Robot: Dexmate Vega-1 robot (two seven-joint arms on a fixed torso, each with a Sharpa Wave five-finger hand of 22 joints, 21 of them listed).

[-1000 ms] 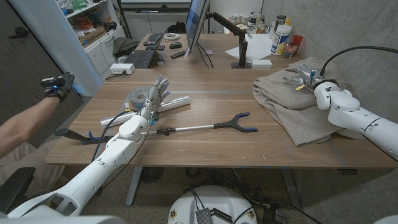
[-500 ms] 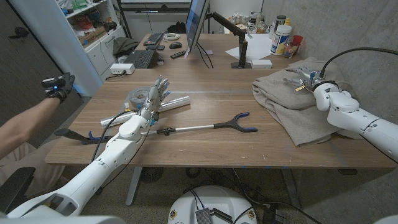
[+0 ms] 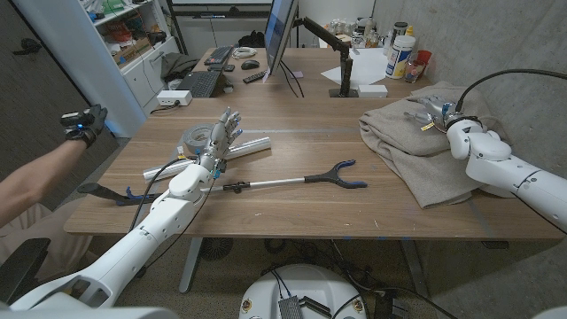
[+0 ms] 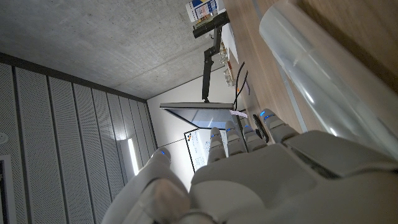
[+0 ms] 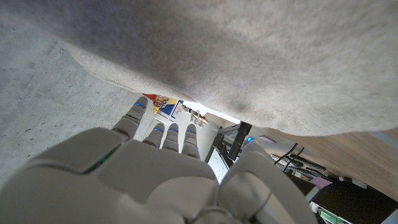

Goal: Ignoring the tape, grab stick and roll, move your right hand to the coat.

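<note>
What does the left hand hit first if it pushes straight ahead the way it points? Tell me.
Probably the clear plastic roll: the left hand points up the table right beside it. Depth is unclear, so it may pass alongside.

The left arm comes in from about 7 o'clock, and its left hand (image 3: 224,133) has the fingers apart and extended, holding nothing. The right arm enters from 4 o'clock; the right hand (image 3: 438,111) has fingers extended, apart.

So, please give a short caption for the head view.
Right hand over the beige coat; left hand beside the roll.
</note>
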